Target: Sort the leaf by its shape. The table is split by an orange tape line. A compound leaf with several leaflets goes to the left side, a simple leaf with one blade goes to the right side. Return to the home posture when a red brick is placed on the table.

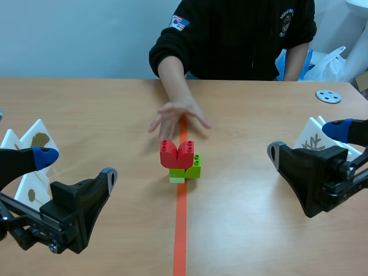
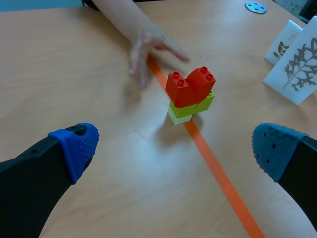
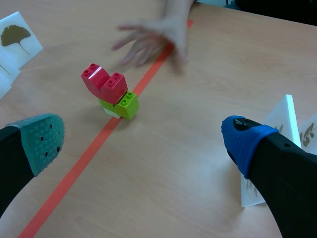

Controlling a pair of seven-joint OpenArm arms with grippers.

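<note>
A red brick [image 1: 176, 153] sits on top of green bricks [image 1: 191, 168], right on the orange tape line [image 1: 180, 230] at the table's middle. A person's hand [image 1: 179, 116] hovers just behind it. White leaf cards stand at both sides: a fan-shaped leaf card [image 1: 39, 140] and another card [image 1: 30, 192] on the left, a branched leaf card [image 1: 313, 141] on the right. My left gripper [image 1: 76, 165] is low at the left, open and holding nothing. My right gripper [image 1: 307, 141] is at the right, open and holding nothing. The stack also shows in the left wrist view as the red brick [image 2: 189, 86] and in the right wrist view as the red brick [image 3: 103, 83], ahead of both grippers.
A grey disc [image 1: 328, 96] lies at the far right. Plastic bags [image 1: 328, 60] are behind the table's back right corner. The person's forearm [image 1: 172, 75] reaches in from the far edge. Branched leaf cards [image 2: 299, 67] stand ahead of the left gripper's far finger.
</note>
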